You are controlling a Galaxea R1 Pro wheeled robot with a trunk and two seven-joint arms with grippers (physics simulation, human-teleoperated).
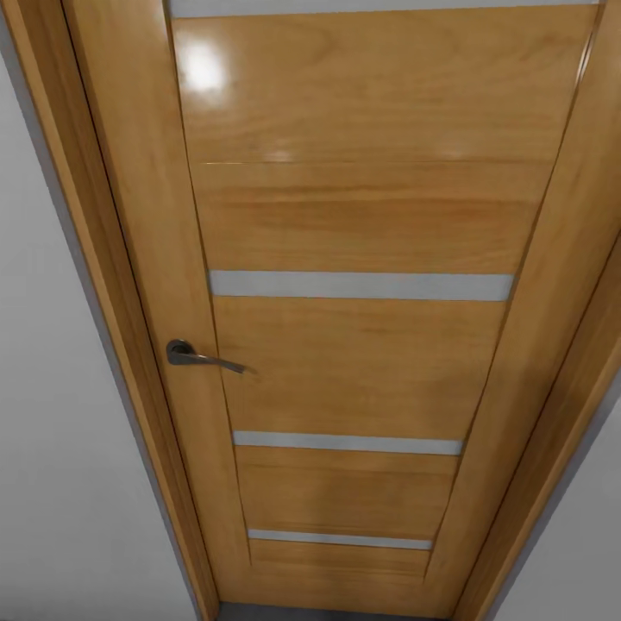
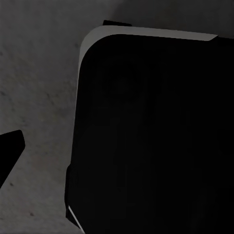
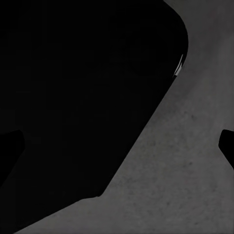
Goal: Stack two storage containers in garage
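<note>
Closed orange-brown door (image 1: 362, 345) dead ahead, handle (image 1: 194, 354) on left-arm side. Grey concrete floor (image 2: 39, 87) under both wrists. Containers nowhere around. Tool state: can't tell, either arm.

1. The floor (image 2: 39, 97) is dark grey concrete, finely speckled, seen in both wrist views (image 3: 190, 170).
2. A large black rounded body (image 2: 151, 141), with a pale edge along one side, stands over the concrete; whether it touches cannot be told.
3. In the head view, a narrow dark grey strip shows at the foot of the orange-brown wooden door (image 1: 362, 224).
</note>
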